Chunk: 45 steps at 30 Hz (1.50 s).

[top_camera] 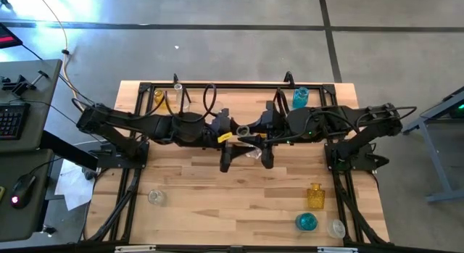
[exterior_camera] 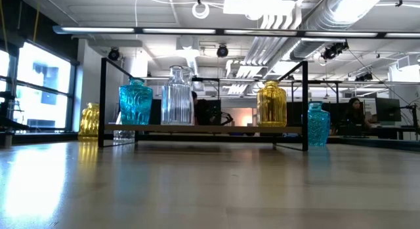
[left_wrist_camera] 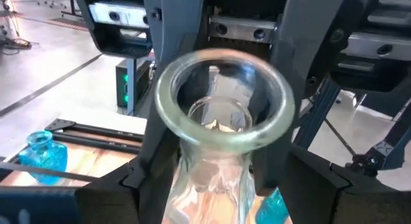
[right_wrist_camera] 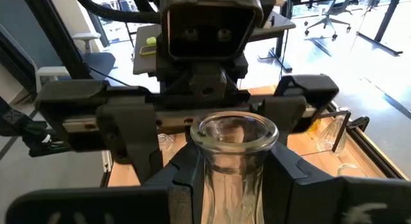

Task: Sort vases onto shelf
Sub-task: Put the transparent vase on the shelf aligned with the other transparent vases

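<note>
A clear glass vase [top_camera: 251,148] with a flared mouth [left_wrist_camera: 221,99] hangs high over the table's middle, between my two grippers, which face each other. My right gripper [right_wrist_camera: 234,180] is shut on it. My left gripper [left_wrist_camera: 215,192] is open, one finger on each side of the vase. The shelf [exterior_camera: 203,128] carries a blue vase [exterior_camera: 136,101], a clear vase [exterior_camera: 177,94] and an amber vase [exterior_camera: 271,103]. Several more vases stand on the table, among them an amber one [top_camera: 315,195] and a blue one [top_camera: 306,222]. The low view shows neither gripper. My right gripper pinches the clear vase's neck [right_wrist_camera: 234,176], just below the flared mouth, between its two fingers [right_wrist_camera: 185,176]. The fingers come in roughly level from the table's right side, across the neck. The vase stands about upright, mouth up, lifted clear of the table.
A yellow vase [top_camera: 158,97], a clear one [top_camera: 181,101] and a blue one [top_camera: 299,98] stand near the far edge. Clear vases sit at the near left [top_camera: 156,197] and near right [top_camera: 336,227]. A black frame [top_camera: 130,188] edges the table. A desk with a keyboard [top_camera: 11,119] is at left.
</note>
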Each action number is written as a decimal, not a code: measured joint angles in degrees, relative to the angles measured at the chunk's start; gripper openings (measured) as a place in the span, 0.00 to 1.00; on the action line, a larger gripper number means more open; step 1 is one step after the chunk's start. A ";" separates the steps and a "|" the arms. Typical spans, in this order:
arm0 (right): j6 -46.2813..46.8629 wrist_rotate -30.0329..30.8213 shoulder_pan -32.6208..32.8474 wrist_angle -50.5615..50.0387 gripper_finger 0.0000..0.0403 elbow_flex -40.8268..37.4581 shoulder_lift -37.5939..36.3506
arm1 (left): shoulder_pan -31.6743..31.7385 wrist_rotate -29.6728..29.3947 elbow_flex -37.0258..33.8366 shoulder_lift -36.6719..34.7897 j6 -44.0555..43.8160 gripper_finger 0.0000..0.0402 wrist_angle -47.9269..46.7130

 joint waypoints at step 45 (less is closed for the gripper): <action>-5.26 -13.73 -24.57 9.29 0.20 0.15 10.86 | -7.08 -26.68 -0.12 -29.80 -6.78 0.59 -40.03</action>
